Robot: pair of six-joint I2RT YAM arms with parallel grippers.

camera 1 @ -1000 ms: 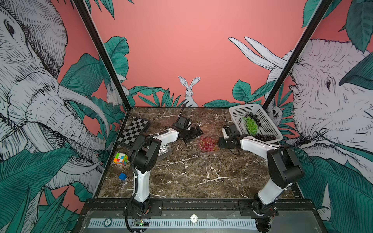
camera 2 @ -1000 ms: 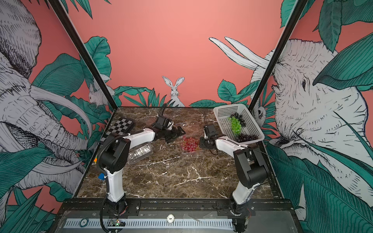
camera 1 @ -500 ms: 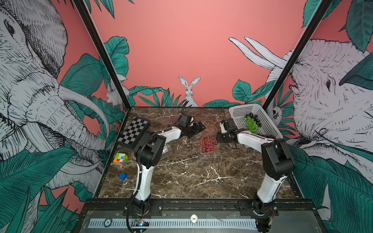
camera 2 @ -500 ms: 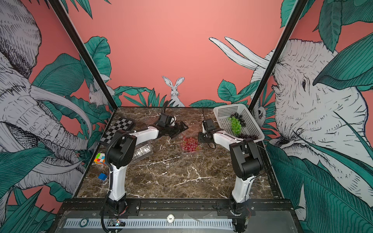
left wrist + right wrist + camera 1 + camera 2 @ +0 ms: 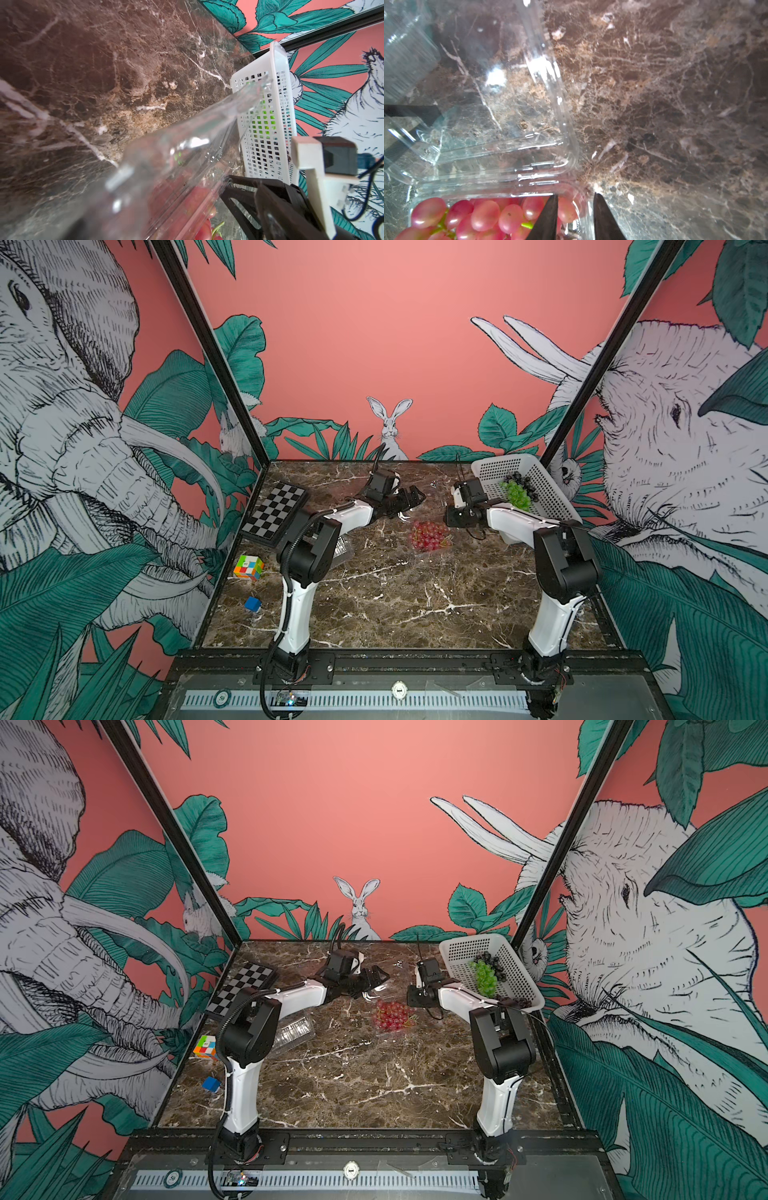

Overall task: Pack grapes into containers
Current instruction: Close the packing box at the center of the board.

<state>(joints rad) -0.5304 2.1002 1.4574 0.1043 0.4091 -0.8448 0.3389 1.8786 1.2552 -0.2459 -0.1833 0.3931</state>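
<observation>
Reached farther forward since a second ago: left gripper (image 5: 409, 502), jaws spread wide at the clear lid (image 5: 207, 124). Right gripper (image 5: 575, 197): half-closed astride container (image 5: 529, 185) corner, clamp uncertain. Red grapes (image 5: 428, 536) packed, frame centre; lid unclosed. Green grapes (image 5: 517, 494), dark grapes (image 5: 519, 479) unpacked in basket (image 5: 494, 472), upper right.
</observation>
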